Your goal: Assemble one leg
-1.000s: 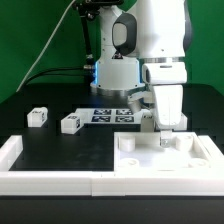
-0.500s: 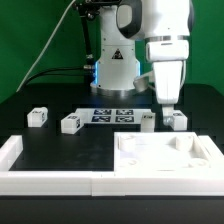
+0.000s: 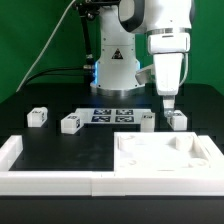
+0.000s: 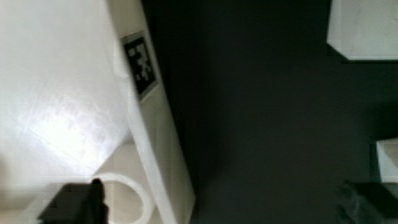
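Note:
Several small white legs stand on the black table: one (image 3: pixel 38 116) and another (image 3: pixel 70 123) at the exterior view's left, and two more (image 3: pixel 147 120) (image 3: pixel 178 120) behind the wide white panel (image 3: pixel 165 155). My gripper (image 3: pixel 168 101) hangs low beyond the panel's far edge, over the gap between the two nearer legs. It is open and holds nothing. In the wrist view the fingers (image 4: pixel 71 204) stand wide apart. Between them lie the panel (image 4: pixel 54 110), with a tag (image 4: pixel 137 65) on its edge and a round socket (image 4: pixel 118 196), and dark table.
The marker board (image 3: pixel 112 115) lies in front of the robot base. A low white wall (image 3: pixel 12 158) runs along the table's front and left. Two white pieces (image 4: pixel 365 25) (image 4: pixel 388 158) show at the wrist view's edge.
My gripper has risen from just above the panel to a little higher beyond its far edge and shifted slightly to the exterior view's right. The two legs behind the panel now show. No part has moved.

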Tool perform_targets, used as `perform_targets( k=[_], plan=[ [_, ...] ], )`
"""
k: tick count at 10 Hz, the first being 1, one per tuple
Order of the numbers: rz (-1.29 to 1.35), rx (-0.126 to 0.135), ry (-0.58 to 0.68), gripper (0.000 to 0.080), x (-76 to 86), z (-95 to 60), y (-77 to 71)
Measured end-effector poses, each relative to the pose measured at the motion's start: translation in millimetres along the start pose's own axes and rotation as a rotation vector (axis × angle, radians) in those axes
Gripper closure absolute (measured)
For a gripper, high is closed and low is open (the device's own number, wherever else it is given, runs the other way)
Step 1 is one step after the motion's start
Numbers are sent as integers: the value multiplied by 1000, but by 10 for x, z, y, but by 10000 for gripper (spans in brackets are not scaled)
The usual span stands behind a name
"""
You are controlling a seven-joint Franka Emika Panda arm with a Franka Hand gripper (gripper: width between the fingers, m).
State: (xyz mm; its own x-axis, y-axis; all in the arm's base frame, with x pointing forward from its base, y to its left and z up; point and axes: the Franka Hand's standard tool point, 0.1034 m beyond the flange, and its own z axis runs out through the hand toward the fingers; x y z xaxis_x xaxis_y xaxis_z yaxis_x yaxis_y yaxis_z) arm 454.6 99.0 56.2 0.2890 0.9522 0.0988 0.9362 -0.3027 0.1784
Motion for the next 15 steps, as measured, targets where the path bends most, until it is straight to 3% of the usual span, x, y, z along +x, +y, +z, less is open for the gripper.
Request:
perform_targets(
  k=[2, 4, 7, 9, 10, 11, 12, 13, 14, 15],
  plan=[
    [231, 1, 6, 151, 2, 1, -2],
    [586, 5, 26, 151, 34, 10, -216],
    [964, 27, 3, 151, 101, 10, -320],
    [1035, 36, -9, 151, 82, 20, -327],
    [1034, 62, -44, 151, 86, 34, -347],
    [1034, 67, -52, 151, 92, 36, -345],
    [1032, 110, -111, 151, 82, 55, -403],
    [1026, 203, -238, 151, 103, 39, -456],
    [1031, 231, -278, 151, 178, 42, -414],
    [1027, 292, -385, 151, 162, 27, -525]
  ],
)
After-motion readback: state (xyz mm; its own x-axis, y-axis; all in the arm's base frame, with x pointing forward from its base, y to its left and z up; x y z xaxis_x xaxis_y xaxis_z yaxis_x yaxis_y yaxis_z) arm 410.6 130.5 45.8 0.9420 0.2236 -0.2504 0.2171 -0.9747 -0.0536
